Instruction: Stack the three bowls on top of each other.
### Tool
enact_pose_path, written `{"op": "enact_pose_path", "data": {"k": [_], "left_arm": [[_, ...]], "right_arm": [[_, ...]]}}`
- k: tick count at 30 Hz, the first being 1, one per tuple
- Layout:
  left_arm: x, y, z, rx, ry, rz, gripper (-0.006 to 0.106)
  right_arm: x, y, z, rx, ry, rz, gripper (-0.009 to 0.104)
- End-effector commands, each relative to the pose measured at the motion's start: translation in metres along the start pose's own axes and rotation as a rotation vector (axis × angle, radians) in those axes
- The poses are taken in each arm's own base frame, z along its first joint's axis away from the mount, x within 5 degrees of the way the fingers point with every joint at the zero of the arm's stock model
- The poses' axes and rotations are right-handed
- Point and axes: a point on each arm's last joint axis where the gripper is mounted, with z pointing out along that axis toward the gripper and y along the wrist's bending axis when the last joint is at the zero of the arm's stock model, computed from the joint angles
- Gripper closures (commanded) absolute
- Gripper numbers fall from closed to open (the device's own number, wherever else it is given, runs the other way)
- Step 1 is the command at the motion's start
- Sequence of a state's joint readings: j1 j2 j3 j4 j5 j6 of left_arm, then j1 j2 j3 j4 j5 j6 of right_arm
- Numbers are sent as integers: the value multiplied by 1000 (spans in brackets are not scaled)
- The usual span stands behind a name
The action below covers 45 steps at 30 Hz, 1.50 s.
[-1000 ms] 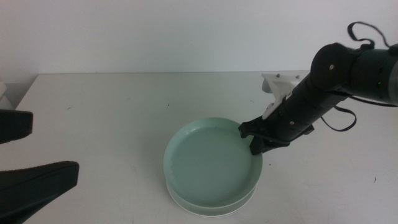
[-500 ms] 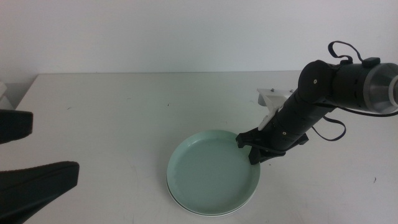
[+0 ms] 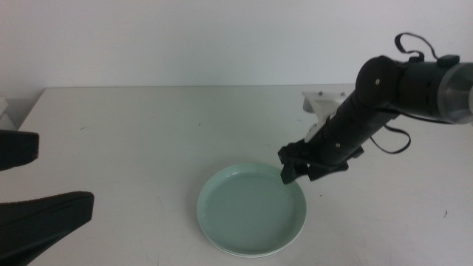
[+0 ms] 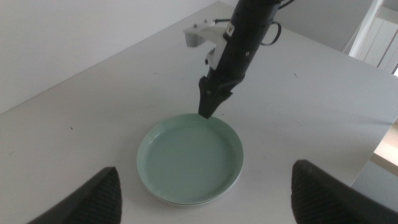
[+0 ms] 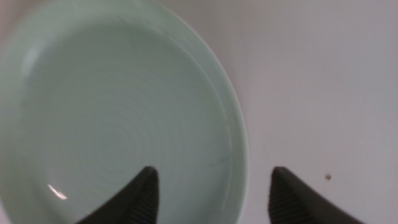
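The mint green bowl [image 3: 251, 210] lies flat on top of a stack at the front middle of the table. A pale rim [image 3: 238, 253] shows under it; I cannot tell the white and grey bowls apart. The stack also shows in the left wrist view [image 4: 189, 158]. My right gripper [image 3: 295, 171] hangs just above the green bowl's far right rim, open and empty. In the right wrist view its jaws [image 5: 211, 196] stand either side of the green rim [image 5: 239, 143]. My left gripper [image 3: 65, 174] waits open at the left edge, away from the stack.
A white bracket [image 3: 325, 100] is fixed to the right arm near its wrist. In the left wrist view the right gripper [image 4: 208, 102] points down at the bowl's rim. The table's right edge [image 4: 373, 134] is near.
The green bowl was tilted in the right gripper's hold; it has settled flat on the stack. The right gripper has let go and risen slightly. The left arm has not moved.
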<state>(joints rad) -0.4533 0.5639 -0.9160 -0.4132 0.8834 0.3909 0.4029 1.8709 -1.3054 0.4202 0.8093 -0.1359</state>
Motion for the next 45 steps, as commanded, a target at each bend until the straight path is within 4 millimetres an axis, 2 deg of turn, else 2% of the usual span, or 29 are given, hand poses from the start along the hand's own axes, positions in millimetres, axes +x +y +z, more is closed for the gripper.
{"op": "enact_pose_path", "data": {"k": [1, 10, 16, 17, 20, 24, 31, 35, 38, 45], "left_arm": [[-12, 0, -3, -5, -85, -12, -2], [-12, 1, -3, -10, -84, -7, -2], [-16, 4, -3, -49, -126, 21, -2], [-18, 7, -1, -72, -143, 10, -2], [-27, 20, 11, -140, -197, -180, -2], [-31, 44, 34, -308, -170, -159, -2], [-26, 75, 68, -524, -56, -176, -2], [-25, 83, 76, -577, -40, -170, -2], [-26, 91, 75, -625, -29, -178, -2], [-25, 116, 56, -755, -21, -241, -2]], "right_arm": [[-15, 16, -41, -31, -137, -43, 43], [-38, 37, -92, -66, -257, -104, 43], [-42, 49, -129, -52, -280, -174, 43], [-42, 49, -135, -45, -289, -182, 43], [-40, 46, -156, -53, -346, -173, 43], [-35, 30, -188, -32, -422, -138, 43], [-14, -18, -234, 62, -483, -67, 44], [7, -31, -253, 112, -561, -32, 48], [22, -34, -260, 155, -600, -32, 51], [57, -31, -261, 202, -670, -34, 51]]}}
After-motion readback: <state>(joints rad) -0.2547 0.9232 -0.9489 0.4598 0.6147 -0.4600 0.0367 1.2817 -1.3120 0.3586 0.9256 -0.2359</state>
